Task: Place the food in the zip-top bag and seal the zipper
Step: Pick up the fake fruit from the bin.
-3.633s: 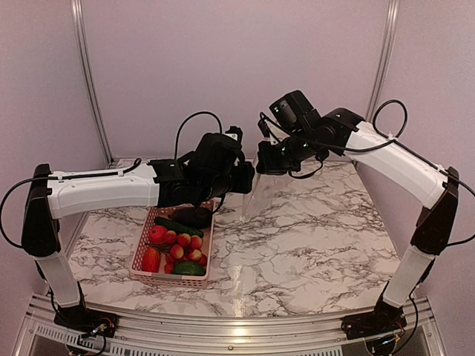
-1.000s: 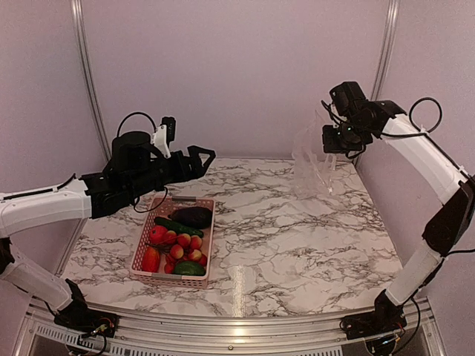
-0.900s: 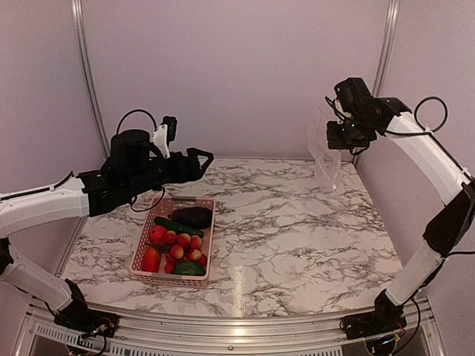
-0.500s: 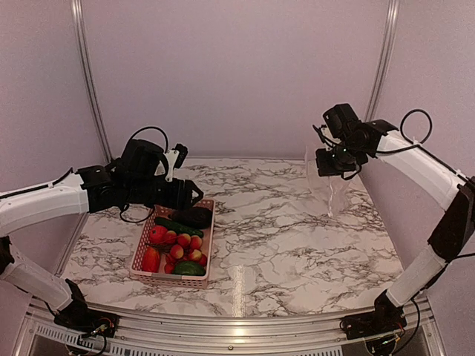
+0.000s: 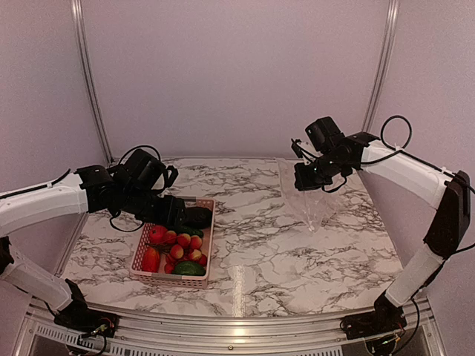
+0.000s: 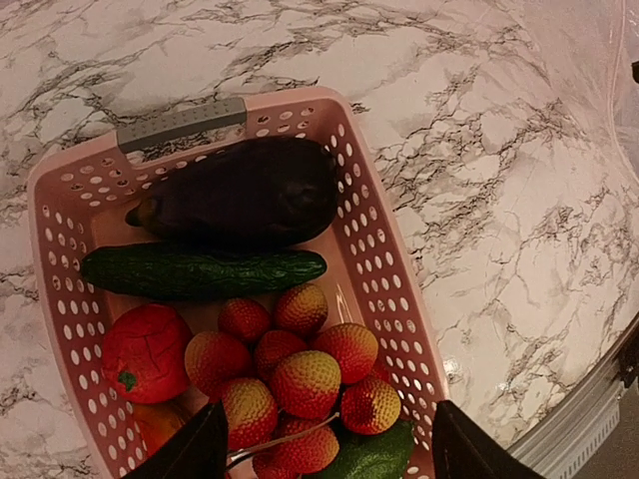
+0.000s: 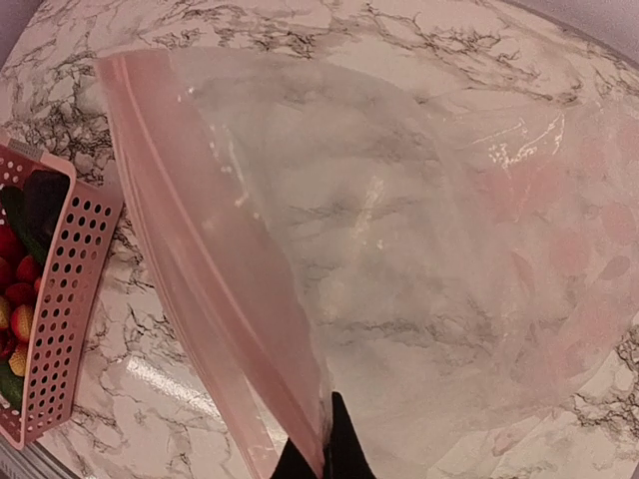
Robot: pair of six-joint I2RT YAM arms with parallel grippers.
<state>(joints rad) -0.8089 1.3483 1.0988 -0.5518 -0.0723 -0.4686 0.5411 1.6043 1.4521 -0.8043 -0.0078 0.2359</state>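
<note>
The food lies in a pink basket: a dark purple eggplant, a green cucumber, a red piece and several yellow-red pieces. My left gripper hangs open and empty just above the basket, over the yellow-red pieces in the left wrist view. My right gripper is shut on the mouth edge of the clear zip-top bag and holds it hanging, its bottom at the table. In the right wrist view the bag spreads below my gripper, and the pink zipper stands parted.
The marble table has back and side walls close around it. The basket's grey handle is at its far end. The basket lies to the left of the bag in the right wrist view.
The left gripper left the bag at mid-table, swung left and came down over the basket. The right gripper carried the bag up to the right, then lowered it toward the middle.
</note>
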